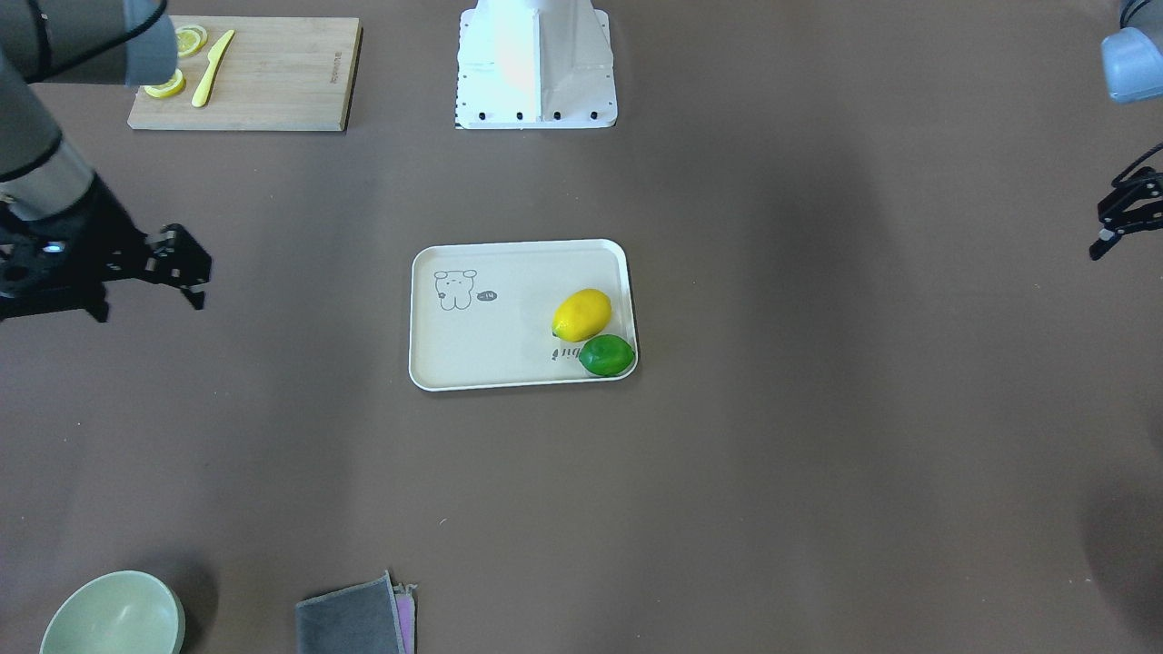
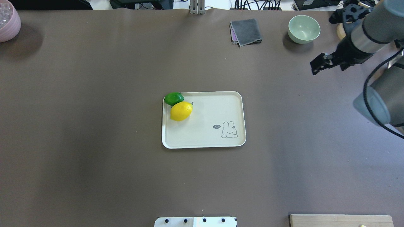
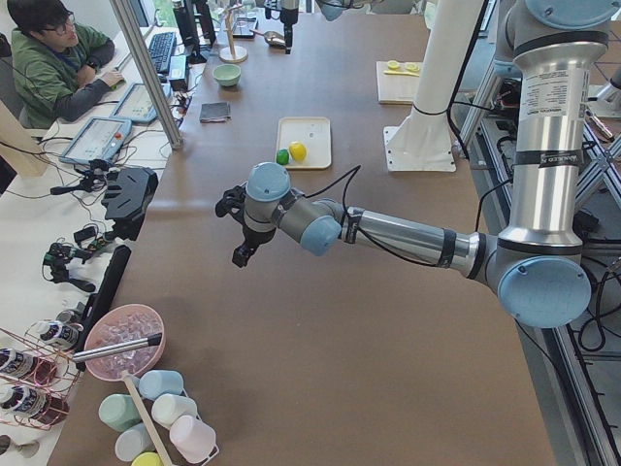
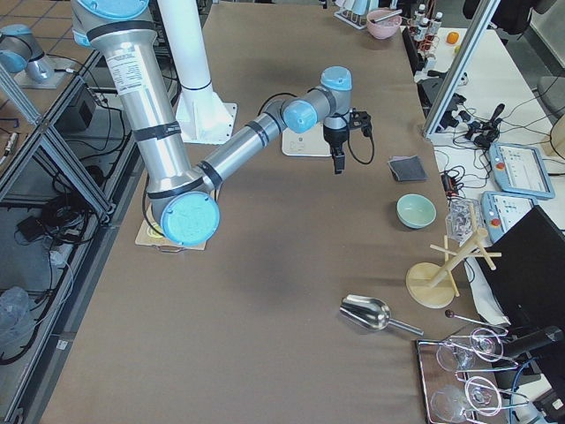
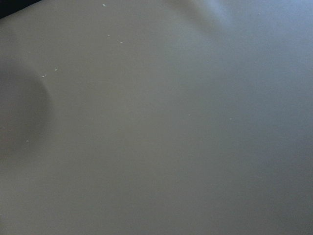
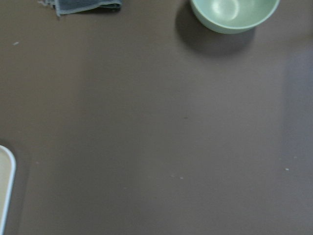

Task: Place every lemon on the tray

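Lemons: yellow lemon (image 2: 181, 111) and green lemon (image 2: 174, 98), touching, in far-left corner of tray (image 2: 205, 140), mid-desk (image 2: 94, 132); rim probably checks rolling. Left end effector (image 1: 1113, 232), right end effector (image 2: 316, 64): empty, well apart from tray; jaws fully open.

The yellow lemon (image 1: 582, 314) and the green lemon (image 1: 607, 354) cover part of the writing (image 1: 567, 353) on the tray (image 1: 491, 363). The left tool (image 1: 1113, 232) is cut by the picture's edge, but it is open. The bowl (image 1: 109, 618) is cut off too.
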Robot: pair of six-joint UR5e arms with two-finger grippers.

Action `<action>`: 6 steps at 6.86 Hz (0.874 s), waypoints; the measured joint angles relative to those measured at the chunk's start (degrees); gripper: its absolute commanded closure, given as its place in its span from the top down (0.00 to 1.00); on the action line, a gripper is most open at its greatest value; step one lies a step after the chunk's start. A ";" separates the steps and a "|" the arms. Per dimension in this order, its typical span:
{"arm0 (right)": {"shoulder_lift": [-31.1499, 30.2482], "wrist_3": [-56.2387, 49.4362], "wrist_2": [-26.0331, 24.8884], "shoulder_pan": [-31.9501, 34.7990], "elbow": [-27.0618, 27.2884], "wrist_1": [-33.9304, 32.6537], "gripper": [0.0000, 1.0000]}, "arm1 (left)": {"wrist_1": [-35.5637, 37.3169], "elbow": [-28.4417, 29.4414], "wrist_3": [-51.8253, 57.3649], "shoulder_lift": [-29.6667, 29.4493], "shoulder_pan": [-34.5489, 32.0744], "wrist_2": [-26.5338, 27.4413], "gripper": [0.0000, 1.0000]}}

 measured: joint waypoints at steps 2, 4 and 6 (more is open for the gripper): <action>-9.95 -16.22 3.38 12.51 0.01 -0.26 1.00 | 13.70 0.63 14.49 -1.76 -7.14 -0.92 1.00; -18.13 -28.12 9.18 24.40 -4.67 -0.20 1.00 | 17.62 4.65 21.95 0.92 -11.05 -0.97 1.00; -22.76 -36.26 10.07 28.29 -10.05 -0.11 1.00 | 15.14 10.55 22.66 2.95 -12.39 -1.00 1.00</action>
